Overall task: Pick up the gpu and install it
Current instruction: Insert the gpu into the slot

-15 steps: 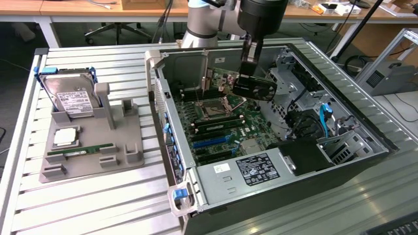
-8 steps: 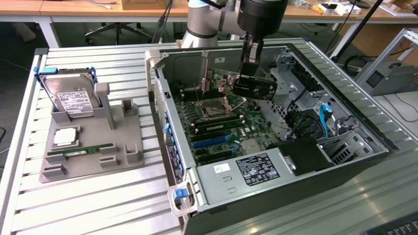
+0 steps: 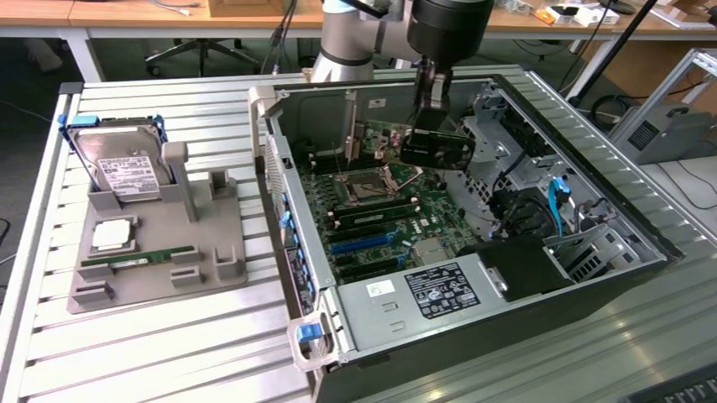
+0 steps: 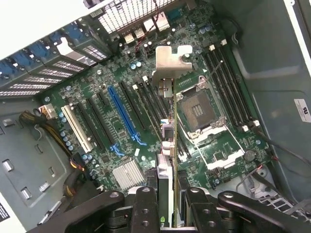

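The gpu [image 3: 439, 149] is a dark card hanging inside the open computer case [image 3: 627, 277], above the motherboard [image 3: 370, 220]. My gripper [image 3: 431, 117] comes down from above and is shut on the card's upper edge. In the wrist view the gpu [image 4: 173, 141] is seen edge-on, running away from my gripper [image 4: 172, 206], with one black finger [image 4: 146, 208] on each side of it. Its silvery bracket [image 4: 170, 60] points toward the perforated rear wall of the case. The card hovers over the slots between the blue slot [image 4: 124, 116] and the CPU socket [image 4: 199, 109].
A grey fixture [image 3: 157, 252] at the exterior view's left holds a hard drive [image 3: 123, 168], a CPU chip [image 3: 112, 236] and a green memory stick [image 3: 140, 259]. A power supply [image 3: 442, 290], drive cages and blue cables [image 3: 557, 206] crowd the case around the board.
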Available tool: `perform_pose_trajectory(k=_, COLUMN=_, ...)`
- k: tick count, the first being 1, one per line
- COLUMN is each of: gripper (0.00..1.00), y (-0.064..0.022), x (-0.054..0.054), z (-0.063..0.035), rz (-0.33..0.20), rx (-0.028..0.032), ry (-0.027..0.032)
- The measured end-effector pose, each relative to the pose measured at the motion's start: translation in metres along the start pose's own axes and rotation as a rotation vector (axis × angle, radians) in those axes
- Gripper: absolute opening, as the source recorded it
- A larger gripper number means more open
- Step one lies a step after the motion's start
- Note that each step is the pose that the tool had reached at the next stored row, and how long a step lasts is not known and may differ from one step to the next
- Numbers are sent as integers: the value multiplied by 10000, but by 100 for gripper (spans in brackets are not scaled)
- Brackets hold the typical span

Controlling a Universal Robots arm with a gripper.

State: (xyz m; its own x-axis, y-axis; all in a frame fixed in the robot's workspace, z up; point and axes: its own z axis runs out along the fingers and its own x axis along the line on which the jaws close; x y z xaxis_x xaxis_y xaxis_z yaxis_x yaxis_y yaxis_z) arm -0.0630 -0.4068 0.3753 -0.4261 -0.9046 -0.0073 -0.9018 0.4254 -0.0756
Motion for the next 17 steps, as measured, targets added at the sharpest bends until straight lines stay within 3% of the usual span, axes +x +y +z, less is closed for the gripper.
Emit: perform_pose_trajectory(k=17, gripper=27, y=1, x=0, z=8, rz=-1342, rx=25, ry=-26)
